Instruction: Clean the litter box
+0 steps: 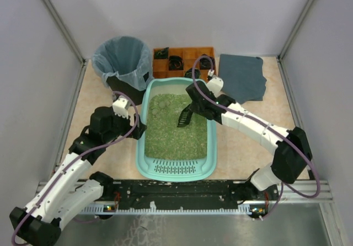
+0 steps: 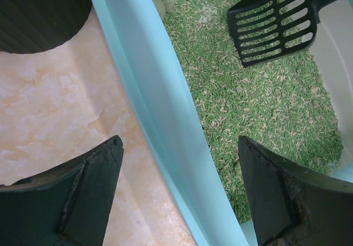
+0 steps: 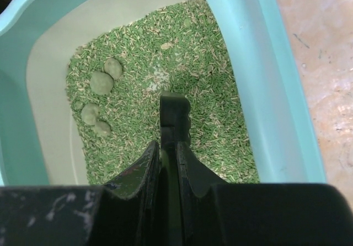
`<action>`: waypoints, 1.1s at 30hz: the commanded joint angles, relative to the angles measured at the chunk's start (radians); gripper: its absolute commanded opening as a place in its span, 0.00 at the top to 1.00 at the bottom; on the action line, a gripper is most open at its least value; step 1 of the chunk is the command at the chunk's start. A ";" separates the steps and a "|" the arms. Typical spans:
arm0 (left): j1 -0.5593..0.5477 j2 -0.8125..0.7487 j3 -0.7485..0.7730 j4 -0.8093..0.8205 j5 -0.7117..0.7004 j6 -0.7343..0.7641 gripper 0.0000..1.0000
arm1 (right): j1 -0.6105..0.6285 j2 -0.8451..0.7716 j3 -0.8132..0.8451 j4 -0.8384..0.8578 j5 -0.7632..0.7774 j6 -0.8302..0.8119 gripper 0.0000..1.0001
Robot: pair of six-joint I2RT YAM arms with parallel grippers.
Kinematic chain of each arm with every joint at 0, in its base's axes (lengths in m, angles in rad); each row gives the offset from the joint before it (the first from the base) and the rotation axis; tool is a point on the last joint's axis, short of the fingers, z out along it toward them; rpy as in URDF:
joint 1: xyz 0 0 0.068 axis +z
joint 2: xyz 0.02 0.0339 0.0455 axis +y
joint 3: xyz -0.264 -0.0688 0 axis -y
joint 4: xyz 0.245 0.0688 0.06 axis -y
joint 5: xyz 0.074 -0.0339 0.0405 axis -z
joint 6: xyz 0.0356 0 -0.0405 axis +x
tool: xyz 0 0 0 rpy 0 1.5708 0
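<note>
The litter box (image 1: 142,144) is a light-teal tray in the middle of the table, filled with green litter (image 1: 174,130). Several grey-green clumps (image 3: 102,83) lie in the litter at its far left. My right gripper (image 3: 168,144) is shut on the handle of a black slotted scoop (image 1: 185,115), which hangs over the litter with its blade (image 2: 276,22) pointing down. My left gripper (image 2: 179,139) is open and straddles the box's left wall (image 2: 165,119), one finger over the table and the other over the litter, touching neither side.
A black bin (image 1: 122,61) lined with a clear bag stands just beyond the box's far left corner, close to my left arm. An orange compartmented tray (image 1: 182,58) sits behind the box. A dark grey cloth (image 1: 241,78) lies at the far right.
</note>
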 commanded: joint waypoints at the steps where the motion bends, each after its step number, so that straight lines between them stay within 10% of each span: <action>1: -0.004 0.004 0.000 0.025 0.006 0.012 0.11 | -0.022 0.059 0.013 0.074 -0.032 0.080 1.00; 20: -0.006 -0.004 0.000 0.020 0.000 0.013 0.11 | -0.110 0.491 0.184 0.430 -0.464 -0.047 1.00; 33: -0.004 -0.005 0.000 0.021 0.005 0.015 0.11 | -0.118 0.325 0.015 0.563 -0.425 -0.046 1.00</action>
